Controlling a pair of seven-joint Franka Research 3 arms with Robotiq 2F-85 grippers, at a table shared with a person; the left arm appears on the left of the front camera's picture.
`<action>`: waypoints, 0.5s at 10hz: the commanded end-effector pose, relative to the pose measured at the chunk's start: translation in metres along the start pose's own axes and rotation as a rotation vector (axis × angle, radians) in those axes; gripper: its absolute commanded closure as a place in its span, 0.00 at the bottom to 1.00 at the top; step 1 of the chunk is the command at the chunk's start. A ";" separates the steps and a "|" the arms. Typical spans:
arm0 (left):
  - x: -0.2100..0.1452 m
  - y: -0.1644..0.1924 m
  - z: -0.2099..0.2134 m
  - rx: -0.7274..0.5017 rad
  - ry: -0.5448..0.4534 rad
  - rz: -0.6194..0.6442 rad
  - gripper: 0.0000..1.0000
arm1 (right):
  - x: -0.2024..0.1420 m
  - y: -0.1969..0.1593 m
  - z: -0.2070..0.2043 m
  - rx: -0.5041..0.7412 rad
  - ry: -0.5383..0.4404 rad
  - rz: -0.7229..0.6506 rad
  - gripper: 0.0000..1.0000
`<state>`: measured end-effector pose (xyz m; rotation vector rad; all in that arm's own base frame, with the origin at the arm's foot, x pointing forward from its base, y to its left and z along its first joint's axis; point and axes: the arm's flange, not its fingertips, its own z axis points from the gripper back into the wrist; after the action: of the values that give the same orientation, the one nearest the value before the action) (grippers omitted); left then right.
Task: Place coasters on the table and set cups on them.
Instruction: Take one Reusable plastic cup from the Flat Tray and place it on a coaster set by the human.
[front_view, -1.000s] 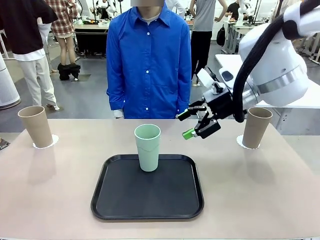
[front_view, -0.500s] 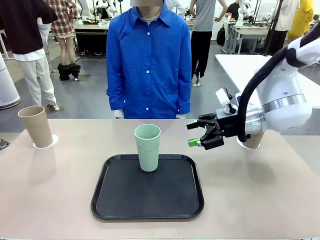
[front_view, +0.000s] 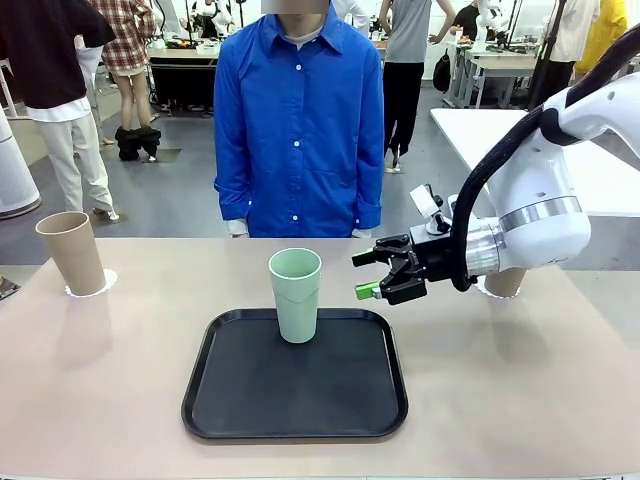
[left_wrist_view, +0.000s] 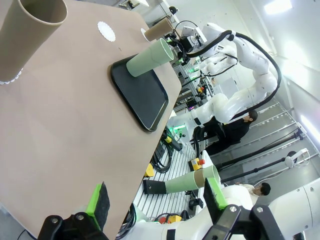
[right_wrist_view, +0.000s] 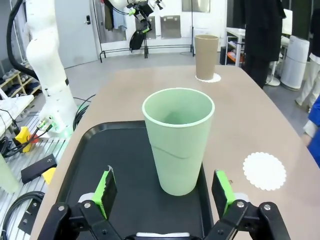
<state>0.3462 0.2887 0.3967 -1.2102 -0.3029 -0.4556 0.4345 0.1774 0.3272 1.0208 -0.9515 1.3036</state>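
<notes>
You see the right gripper (front_view: 383, 272) wide open and empty, near the green cup (front_view: 295, 295) at its 3 o'clock. This cup stands on the black tray (front_view: 240, 400). The left gripper (left_wrist_view: 157, 202) is also wide open, holding nothing, and one free coaster (right_wrist_view: 264, 170) lies on the table (front_view: 100, 380).

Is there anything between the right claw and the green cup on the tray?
Nothing visible. The right claw is open and lined up with the green cup, which stands alone on the black tray with clear space between them.
</notes>
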 end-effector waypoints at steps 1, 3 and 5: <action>0.000 -0.002 0.001 0.004 -0.001 0.002 0.00 | -0.002 0.003 0.005 -0.010 0.000 -0.005 0.00; 0.000 -0.002 0.001 0.004 -0.001 0.002 0.00 | -0.007 -0.006 -0.013 0.096 -0.034 -0.005 0.00; 0.000 -0.002 0.001 0.004 -0.001 0.002 0.00 | -0.017 -0.017 -0.023 0.071 -0.047 -0.014 0.00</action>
<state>0.3462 0.2887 0.3967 -1.2102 -0.3029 -0.4556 0.4387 0.1907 0.3128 1.1051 -0.9274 1.3078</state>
